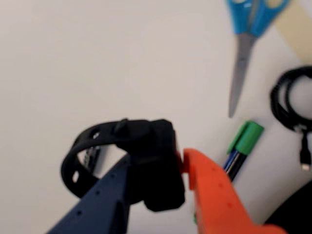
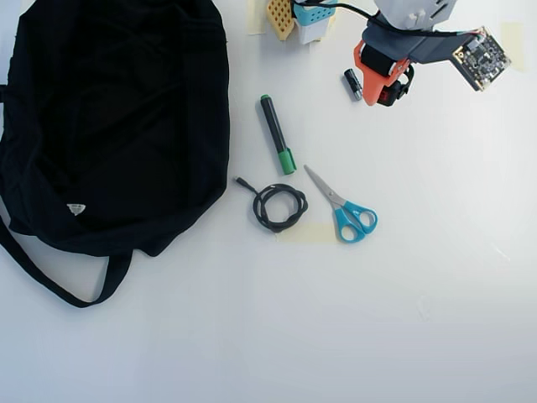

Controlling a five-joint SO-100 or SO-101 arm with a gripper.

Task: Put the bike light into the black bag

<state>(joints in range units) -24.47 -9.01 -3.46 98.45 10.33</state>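
The bike light [image 1: 158, 146] is a small black box with a ring-shaped strap loop [image 1: 80, 156] sticking out to the left in the wrist view; its red lens is hidden. My gripper [image 1: 158, 165] is shut on it, with the dark blue finger on one side and the orange finger [image 1: 214, 195] on the other. In the overhead view the gripper [image 2: 390, 88] holds the light [image 2: 406, 84] at the top right. The black bag [image 2: 109, 109] lies flat at the far left, well apart from the gripper, with its strap [image 2: 50, 285] and its small white label [image 2: 76, 208].
A small black-and-silver cylinder [image 2: 353, 84] lies just left of the gripper. A green-capped marker [image 2: 277, 134], a coiled black cable [image 2: 279, 206] and blue-handled scissors [image 2: 344, 208] lie between gripper and bag. The arm's base [image 2: 306, 17] stands at the top edge.
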